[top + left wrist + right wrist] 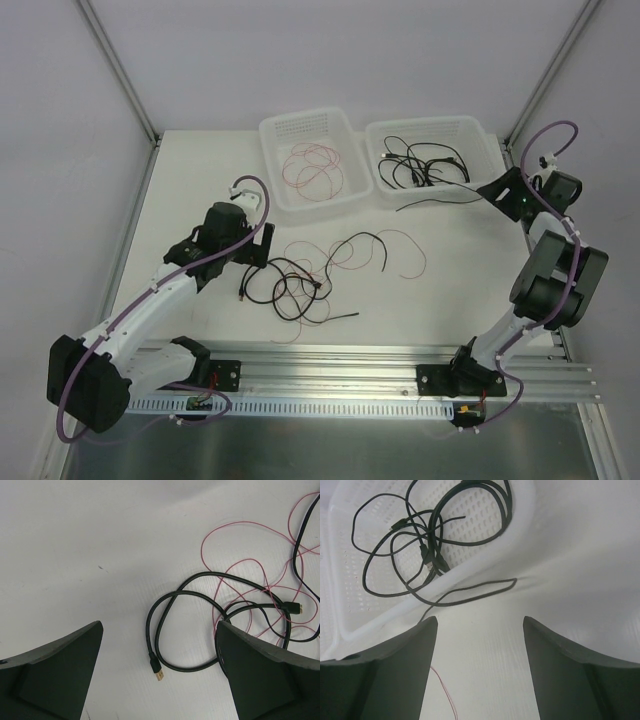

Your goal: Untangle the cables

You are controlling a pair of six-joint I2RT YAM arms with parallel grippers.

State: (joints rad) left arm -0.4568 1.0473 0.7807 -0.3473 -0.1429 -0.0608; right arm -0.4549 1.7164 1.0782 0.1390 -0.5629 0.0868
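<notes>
A tangle of black cables and thin red wires lies on the table's middle. My left gripper is open and empty just left of it. In the left wrist view a black cable with a gold USB plug lies between my fingers, crossed by red wire. My right gripper is open and empty by the right basket. Black cables fill that basket and one strand hangs over its rim.
The left white basket holds red wires. The black strand trails from the right basket onto the table. A red wire shows beside the left finger in the right wrist view. Aluminium rails run along the near edge.
</notes>
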